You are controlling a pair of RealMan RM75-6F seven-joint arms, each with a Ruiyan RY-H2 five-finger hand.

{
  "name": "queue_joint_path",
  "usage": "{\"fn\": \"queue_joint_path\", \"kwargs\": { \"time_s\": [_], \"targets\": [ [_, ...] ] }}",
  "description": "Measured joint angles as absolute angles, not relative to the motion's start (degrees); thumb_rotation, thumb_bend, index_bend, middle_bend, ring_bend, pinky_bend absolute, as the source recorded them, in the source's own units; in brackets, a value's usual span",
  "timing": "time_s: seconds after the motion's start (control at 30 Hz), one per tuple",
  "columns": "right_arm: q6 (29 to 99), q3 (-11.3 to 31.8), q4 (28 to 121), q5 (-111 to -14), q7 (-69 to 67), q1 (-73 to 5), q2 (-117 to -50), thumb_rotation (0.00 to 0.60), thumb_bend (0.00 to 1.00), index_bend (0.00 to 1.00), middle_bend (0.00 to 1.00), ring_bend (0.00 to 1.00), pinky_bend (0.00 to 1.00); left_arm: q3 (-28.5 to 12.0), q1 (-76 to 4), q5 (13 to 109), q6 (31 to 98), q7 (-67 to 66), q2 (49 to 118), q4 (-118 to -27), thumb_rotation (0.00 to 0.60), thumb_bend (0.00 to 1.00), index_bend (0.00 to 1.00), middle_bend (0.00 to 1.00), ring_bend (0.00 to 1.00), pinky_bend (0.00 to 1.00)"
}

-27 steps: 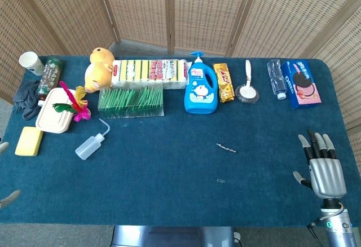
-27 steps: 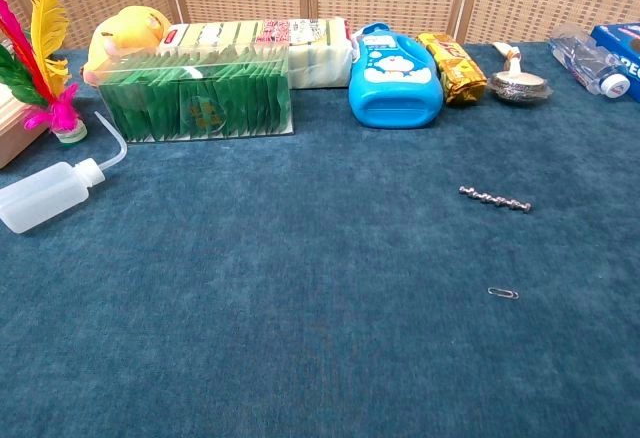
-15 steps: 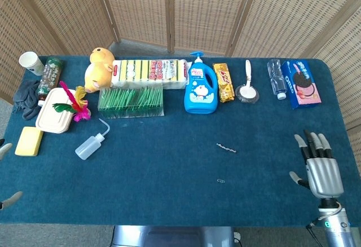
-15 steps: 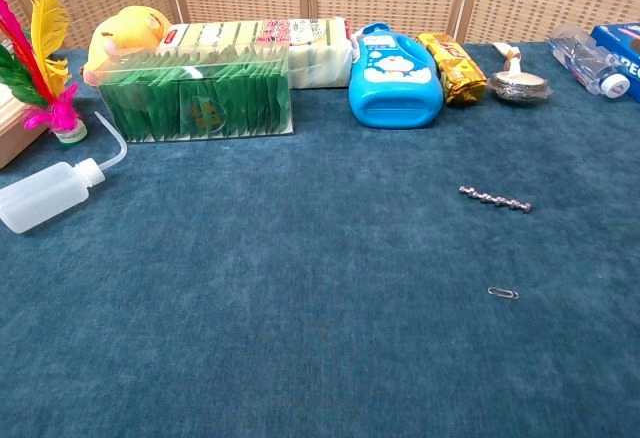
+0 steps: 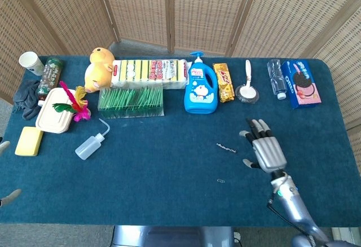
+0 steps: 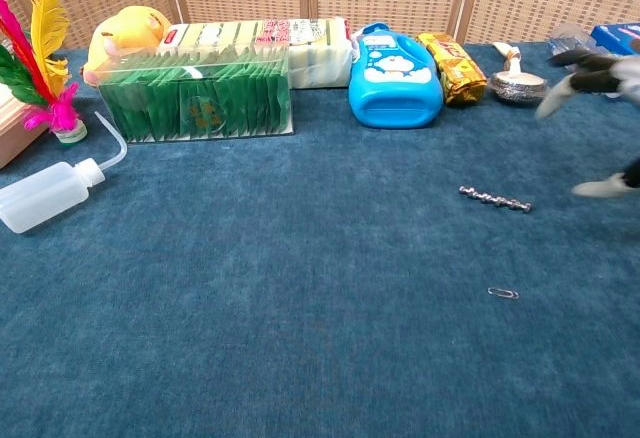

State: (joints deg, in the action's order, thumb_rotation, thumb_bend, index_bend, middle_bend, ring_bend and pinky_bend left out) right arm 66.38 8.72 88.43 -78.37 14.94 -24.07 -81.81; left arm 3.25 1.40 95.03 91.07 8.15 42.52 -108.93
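My right hand (image 5: 265, 148) hovers open over the blue cloth, palm down and fingers spread, holding nothing. It is just right of a small twisted metal rod (image 5: 226, 147) lying on the cloth. In the chest view the right hand (image 6: 608, 78) shows blurred at the right edge, beyond the rod (image 6: 495, 199). A paper clip (image 5: 220, 180) lies nearer the front edge. Of my left hand (image 5: 4, 145) only fingertips show at the left edge, apart and touching nothing.
Along the back stand a plush toy (image 5: 98, 69), sponge pack (image 5: 149, 73), green box (image 5: 131, 100), blue detergent bottle (image 5: 201, 86), gold snack bar (image 5: 224, 82), spoon (image 5: 247, 89), water bottle (image 5: 276, 78) and cookie box (image 5: 300, 83). A squeeze bottle (image 5: 90, 144), lunch box (image 5: 54, 111) and yellow sponge (image 5: 29, 141) lie left.
My right hand has swung from the table's right front corner leftward and away from me, ending beside the metal rod. Nothing on the table has moved.
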Motion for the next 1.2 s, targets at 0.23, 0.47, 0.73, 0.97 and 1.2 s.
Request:
{"fn": "queue_joint_path", "kwargs": {
  "time_s": [0.23,0.47,0.73,0.97,1.2],
  "targets": [
    [63.28,10.46,84.67,-74.59,16.56,-26.73,-85.96,0.6,0.04,0.44,0.0,0.0,0.0,3.06,1.4,94.5,91.19,9.37,42.26,-108.47,0.6,0.05,0.0,0.0,0.0,0.0],
    [62.91,12.14,85.93,-67.41,18.29,-27.57,-90.46,0.6,0.05,0.48,0.0,0.0,0.0,2.94,1.22,94.22,90.94,10.5,42.06,-107.95,0.6,0.05,0.0,0.0,0.0,0.0],
    [61.7,14.14,82.18,-59.39,27.48,-31.86,-96.65,0.6,0.11,0.5,0.0,0.0,0.0,2.85,1.15,94.02,90.86,11.4,41.88,-107.52,0.6,0.05,0.0,0.0,0.0,0.0],
    [61.74,14.2,79.71,-58.23,29.09,-33.62,-98.88,0.6,0.13,0.53,0.0,0.0,0.0,2.77,1.18,93.76,90.96,12.62,41.72,-106.93,0.6,0.05,0.0,0.0,0.0,0.0],
    [61.71,14.43,78.96,-56.65,30.66,-34.75,-99.59,0.6,0.14,0.53,0.0,0.0,0.0,2.68,1.13,93.71,91.0,13.16,41.59,-106.74,0.6,0.05,0.0,0.0,0.0,0.0]
  ]
}}
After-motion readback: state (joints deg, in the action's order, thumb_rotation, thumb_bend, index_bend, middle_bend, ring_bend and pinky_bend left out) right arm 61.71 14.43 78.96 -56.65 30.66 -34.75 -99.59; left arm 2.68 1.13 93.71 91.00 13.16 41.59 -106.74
